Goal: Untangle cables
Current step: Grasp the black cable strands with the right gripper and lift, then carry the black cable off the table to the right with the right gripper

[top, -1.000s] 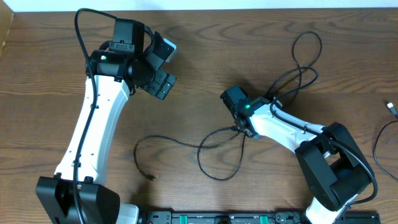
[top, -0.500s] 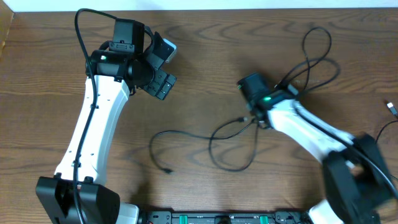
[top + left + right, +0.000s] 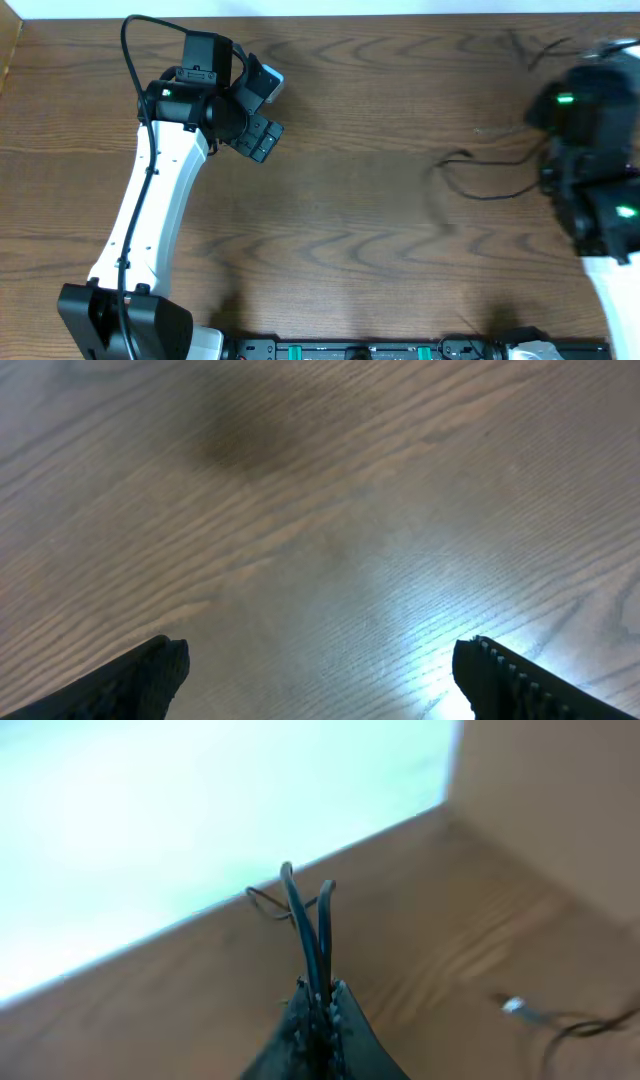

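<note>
In the right wrist view my right gripper (image 3: 320,992) is shut on the black cables (image 3: 308,935), and two strands rise out from between its jaws. A small loop (image 3: 272,903) of cable hangs further off in the air. From overhead the right arm (image 3: 590,150) is a blur at the far right, with a smeared black cable (image 3: 482,193) trailing to its left. My left gripper (image 3: 270,108) hangs open at the upper left, far from any cable. Its fingers (image 3: 150,675) frame only bare wood in the left wrist view.
A separate thin cord with a silver plug (image 3: 517,1007) lies on the wood to the right of the right gripper. A pale wall and a tan panel border the table (image 3: 150,1030) there. A black rail (image 3: 380,350) runs along the front edge.
The right arm has swung fast to the right, dragging the black cables from mid-table toward the right side. The left arm has not moved.
</note>
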### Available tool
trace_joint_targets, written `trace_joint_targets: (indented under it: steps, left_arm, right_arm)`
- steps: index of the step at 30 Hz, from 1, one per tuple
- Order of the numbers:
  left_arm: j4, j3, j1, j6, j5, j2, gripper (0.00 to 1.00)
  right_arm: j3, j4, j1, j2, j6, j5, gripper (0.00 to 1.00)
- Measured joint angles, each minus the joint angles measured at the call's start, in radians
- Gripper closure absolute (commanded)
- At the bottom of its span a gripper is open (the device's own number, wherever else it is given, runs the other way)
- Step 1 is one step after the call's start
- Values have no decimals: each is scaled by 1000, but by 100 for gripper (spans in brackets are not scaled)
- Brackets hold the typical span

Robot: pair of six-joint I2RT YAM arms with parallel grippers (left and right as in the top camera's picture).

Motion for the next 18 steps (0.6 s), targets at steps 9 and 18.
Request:
trace_joint_targets:
  steps: [9, 18]
  left_arm:
    - [-13, 0, 0, 0, 0, 0, 10]
    - [-37, 0, 0, 0, 0, 0, 10]
  right_arm:
    - [82, 129, -391, -14, 6, 60, 99]
    - [84, 286, -702, 125, 63, 73, 99]
